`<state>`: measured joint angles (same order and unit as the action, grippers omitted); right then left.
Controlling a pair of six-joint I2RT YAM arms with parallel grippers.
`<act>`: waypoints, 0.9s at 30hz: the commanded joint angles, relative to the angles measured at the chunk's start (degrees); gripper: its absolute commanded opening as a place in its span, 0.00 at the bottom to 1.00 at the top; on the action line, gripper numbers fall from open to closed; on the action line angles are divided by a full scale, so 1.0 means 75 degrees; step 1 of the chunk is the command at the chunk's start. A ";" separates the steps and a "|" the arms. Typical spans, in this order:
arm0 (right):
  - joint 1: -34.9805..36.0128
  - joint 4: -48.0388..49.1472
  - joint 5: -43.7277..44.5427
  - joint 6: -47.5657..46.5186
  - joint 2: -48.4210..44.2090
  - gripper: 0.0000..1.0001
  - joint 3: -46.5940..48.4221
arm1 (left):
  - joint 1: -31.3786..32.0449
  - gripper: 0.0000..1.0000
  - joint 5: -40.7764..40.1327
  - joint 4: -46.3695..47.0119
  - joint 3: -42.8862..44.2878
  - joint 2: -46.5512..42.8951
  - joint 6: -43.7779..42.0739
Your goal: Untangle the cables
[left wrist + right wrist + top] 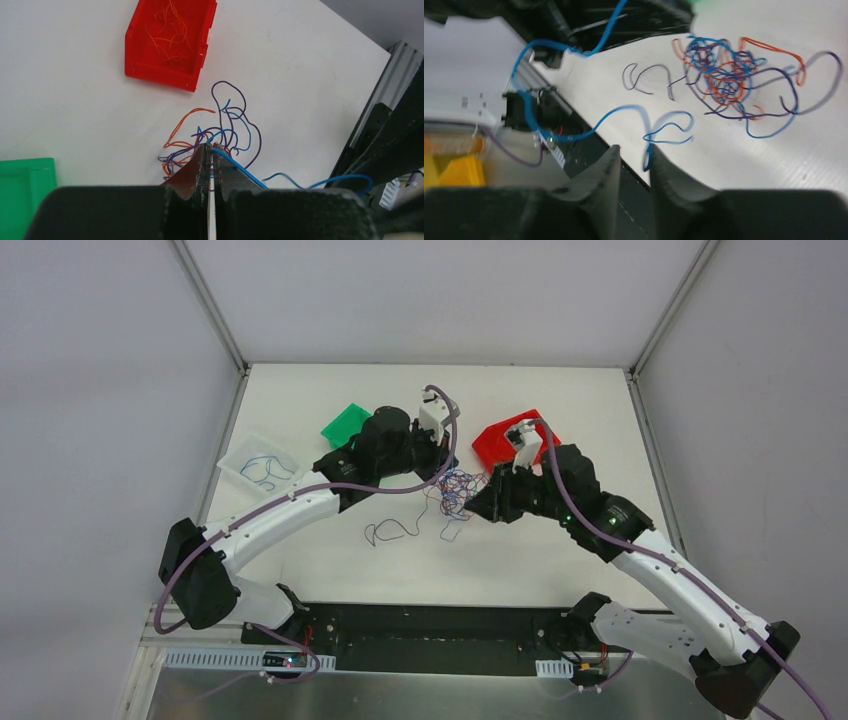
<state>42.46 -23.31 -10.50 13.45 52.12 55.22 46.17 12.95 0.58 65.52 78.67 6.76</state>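
Cable [240,169] between left fingers [192,172] — tangle [220,133] just beyond

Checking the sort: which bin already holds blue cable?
The clear tray at far left, blue loops inside. The red bin holds orange strands; the green bin's visible part shows none.

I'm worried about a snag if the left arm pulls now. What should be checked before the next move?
1. Left fingers shut on the blue cable: ok.
2. Right fingers clear of that cable: not ok; they stand apart, but it hangs in their gap.
3. Blue cable free of the tangle: cannot tell.
4. Tangle loosened: not ok; red, blue and dark strands cross densely.
5. Clear tray for blue strands in place: ok, beside the left arm.
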 commanded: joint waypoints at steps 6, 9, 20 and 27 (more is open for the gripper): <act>0.0003 0.0549 -0.0720 -0.0297 -0.0398 0.69 -0.0153 | 0.0064 0.00 0.1009 -0.0356 0.0364 -0.0383 -0.1478; -0.0028 0.0814 0.0317 -0.0268 -0.0751 0.70 -0.0563 | 0.0063 0.00 0.1236 -0.0279 0.0107 -0.0725 -0.1766; -0.0136 0.1972 0.2549 0.0227 -0.1370 0.69 -0.1832 | 0.0062 0.00 0.1609 0.0169 -0.1306 -0.2256 -0.2524; -0.0156 0.2826 0.2810 -0.0214 -0.1430 0.68 -0.2608 | 0.0064 0.00 0.2650 0.0148 -0.2041 -0.2995 -0.3293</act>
<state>41.47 -9.47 8.71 14.22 41.56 37.60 46.19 27.64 -0.95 51.92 59.29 -14.13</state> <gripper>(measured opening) 0.684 0.010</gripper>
